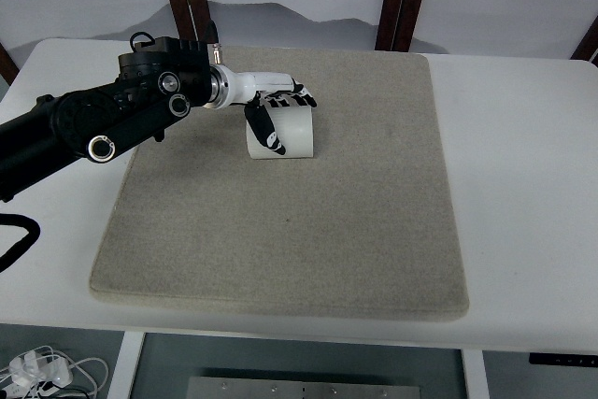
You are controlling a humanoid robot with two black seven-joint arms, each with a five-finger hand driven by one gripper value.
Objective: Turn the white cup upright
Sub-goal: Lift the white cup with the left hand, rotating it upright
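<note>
We see our left hand (pixel 278 109) wrapped around the white cup (pixel 285 134), thumb down its near side and the other fingers (pixel 301 95) curled over its far edge, so the hand grips the cup. The cup sits on the grey mat (pixel 299 231), in the mat's far left part. We cannot tell from here which way its mouth faces. The mat lies on the white counter (pixel 523 184). Our left arm (pixel 103 123) reaches in from the left edge.
</note>
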